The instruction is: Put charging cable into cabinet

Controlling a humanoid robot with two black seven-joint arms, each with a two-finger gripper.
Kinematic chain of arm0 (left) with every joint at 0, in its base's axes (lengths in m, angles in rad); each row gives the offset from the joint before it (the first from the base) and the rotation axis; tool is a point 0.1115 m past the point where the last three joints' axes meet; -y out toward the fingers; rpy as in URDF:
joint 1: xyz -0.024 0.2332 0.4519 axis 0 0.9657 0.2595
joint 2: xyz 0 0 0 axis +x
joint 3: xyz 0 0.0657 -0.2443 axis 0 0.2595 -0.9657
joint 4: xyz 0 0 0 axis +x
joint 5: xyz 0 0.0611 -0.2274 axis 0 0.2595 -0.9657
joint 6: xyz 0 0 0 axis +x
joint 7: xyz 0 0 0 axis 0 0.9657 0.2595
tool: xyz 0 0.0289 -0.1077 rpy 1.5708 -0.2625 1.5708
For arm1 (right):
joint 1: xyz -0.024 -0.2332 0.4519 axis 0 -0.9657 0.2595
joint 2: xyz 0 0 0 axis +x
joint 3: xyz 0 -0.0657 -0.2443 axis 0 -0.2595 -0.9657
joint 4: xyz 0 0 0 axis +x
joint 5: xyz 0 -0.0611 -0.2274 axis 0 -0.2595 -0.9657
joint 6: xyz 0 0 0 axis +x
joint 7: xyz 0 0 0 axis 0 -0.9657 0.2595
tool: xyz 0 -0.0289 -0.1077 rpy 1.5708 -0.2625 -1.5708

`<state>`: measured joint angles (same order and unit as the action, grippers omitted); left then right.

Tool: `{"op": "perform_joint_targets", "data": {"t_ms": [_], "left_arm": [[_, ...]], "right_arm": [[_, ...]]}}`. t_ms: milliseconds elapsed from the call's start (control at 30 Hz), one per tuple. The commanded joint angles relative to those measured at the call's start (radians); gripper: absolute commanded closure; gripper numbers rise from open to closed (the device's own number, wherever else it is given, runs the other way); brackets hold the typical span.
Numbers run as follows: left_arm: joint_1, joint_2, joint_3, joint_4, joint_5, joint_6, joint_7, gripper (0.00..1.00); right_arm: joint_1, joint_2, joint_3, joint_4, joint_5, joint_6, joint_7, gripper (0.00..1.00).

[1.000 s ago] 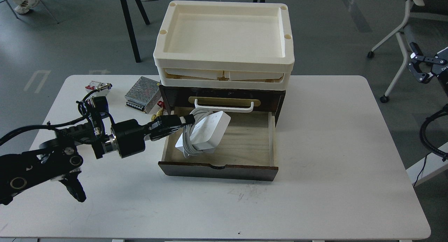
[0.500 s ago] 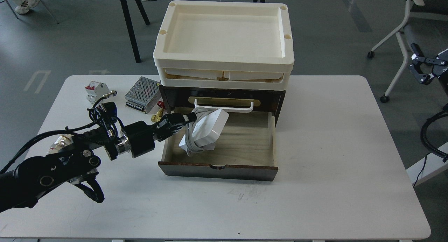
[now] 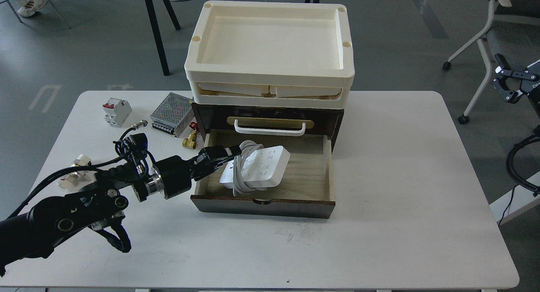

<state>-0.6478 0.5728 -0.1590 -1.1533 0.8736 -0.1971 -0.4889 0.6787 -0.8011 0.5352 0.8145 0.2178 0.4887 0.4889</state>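
White charging cable (image 3: 257, 172) lies flat in the cabinet (image 3: 270, 186) drawer, touching the left end effector (image 3: 230, 152), grip unclear.

no readable text, labels, brands or numbers anywhere

We are seeing a white charging cable (image 3: 257, 170) showing small dark socket holes, with a white-grey cord banding its middle. The cabinet (image 3: 270, 114) is showing dark brown outside and pale wood inside its drawer, with a white handle (image 3: 270, 129) on a brass plate. Cream trays (image 3: 270, 51) are sitting above. A perforated silver box (image 3: 172, 110) and a white breaker (image 3: 116, 111) with red switches are lying on the white table (image 3: 400, 178).
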Motion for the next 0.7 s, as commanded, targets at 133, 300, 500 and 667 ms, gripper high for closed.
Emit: {"op": "perform_joint_targets", "data": {"t_ms": [133, 300, 500, 667], "left_arm": [[0.002, 0.059, -0.103, -0.003, -0.002, -0.162, 0.0, 0.02], [0.037, 0.153, -0.262, -0.063, -0.12, -0.292, 0.0, 0.02], [0.074, 0.185, -0.467, -0.053, -0.554, -0.292, 0.0, 0.01], [0.077, 0.135, -0.499, 0.024, -0.791, -0.292, 0.0, 0.01]], "right_arm": [[0.001, 0.0, 0.0, 0.0, 0.0, 0.0, 0.0, 0.0], [0.001, 0.003, 0.0, 0.002, 0.0, 0.0, 0.0, 0.0], [-0.001, 0.013, 0.031, 0.058, 0.002, 0.0, 0.0, 0.0], [-0.001, 0.016, 0.129, 0.164, 0.0, 0.0, 0.0, 0.0]]}}
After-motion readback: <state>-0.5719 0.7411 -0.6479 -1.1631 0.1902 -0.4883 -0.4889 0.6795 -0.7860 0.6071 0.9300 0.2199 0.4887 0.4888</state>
